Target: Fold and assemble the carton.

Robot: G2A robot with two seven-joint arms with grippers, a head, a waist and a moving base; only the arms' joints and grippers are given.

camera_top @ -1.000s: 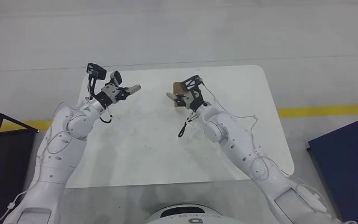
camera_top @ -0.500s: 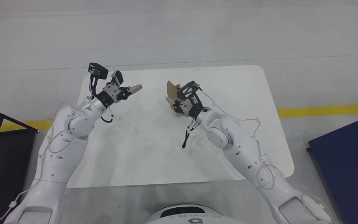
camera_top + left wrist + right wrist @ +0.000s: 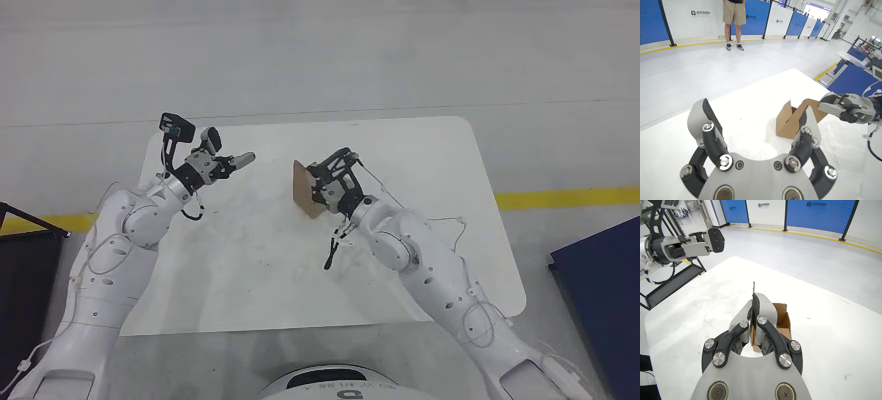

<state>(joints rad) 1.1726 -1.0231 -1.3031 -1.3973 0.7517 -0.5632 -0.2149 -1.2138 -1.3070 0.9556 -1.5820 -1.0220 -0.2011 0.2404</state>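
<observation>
A small brown carton stands part-open on the white table, a little left of its middle. My right gripper is shut on one of its upright flaps. In the right wrist view the fingers pinch the flap edge-on, and the open carton sits just beyond them. My left gripper hovers open over the table's far left part, a short way from the carton. Its wrist view shows the carton between and beyond its spread fingers, with the right gripper gripping the flap.
A black cable hangs from the right arm onto the table. A black rack stands on the floor beside the table's left edge. A dark blue object sits on the floor to the right.
My right gripper has moved in and shut on one of the carton's upright flaps. The left arm has barely moved.
</observation>
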